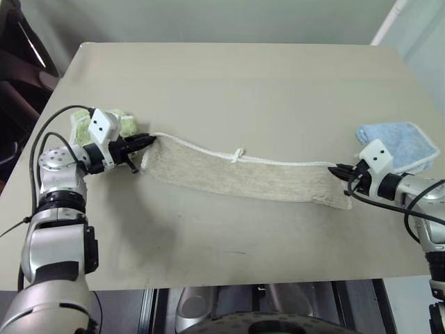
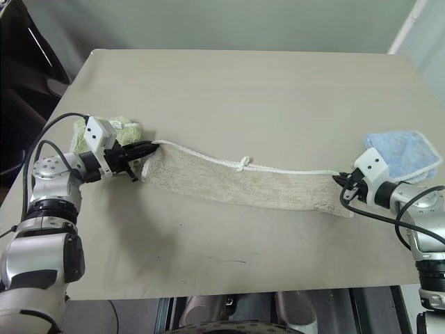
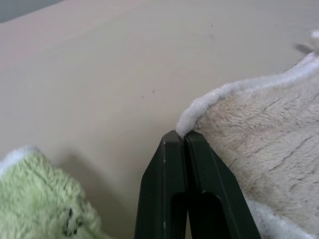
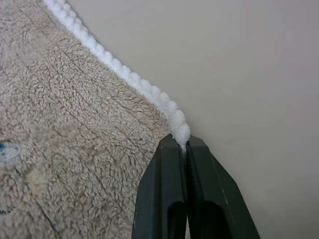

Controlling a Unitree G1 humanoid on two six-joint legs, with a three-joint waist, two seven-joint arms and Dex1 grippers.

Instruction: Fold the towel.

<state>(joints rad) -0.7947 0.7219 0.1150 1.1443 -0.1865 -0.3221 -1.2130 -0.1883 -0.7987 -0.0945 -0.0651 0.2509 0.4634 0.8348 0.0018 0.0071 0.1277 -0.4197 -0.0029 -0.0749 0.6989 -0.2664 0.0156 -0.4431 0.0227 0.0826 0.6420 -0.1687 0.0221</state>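
Here we see each gripper, left gripper (image 1: 149, 139) and right gripper (image 1: 336, 169), pinching a towel (image 1: 243, 175) corner, wrist views revealing white edging (image 4: 124, 74) between clamped fingers.

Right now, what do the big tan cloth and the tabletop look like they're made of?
The towel looks like soft terry or fleece: fuzzy beige pile with a white corded edging. The table looks like a smooth matte laminate or painted board, plain beige; which one is hard to tell.

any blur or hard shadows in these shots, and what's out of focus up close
Left eye view: even light, faint shadow under the towel. Left wrist view: the green towel is soft-focused; the left gripper, shut on the towel's corner, is sharper. Right wrist view: the right gripper is crisp, no glare.
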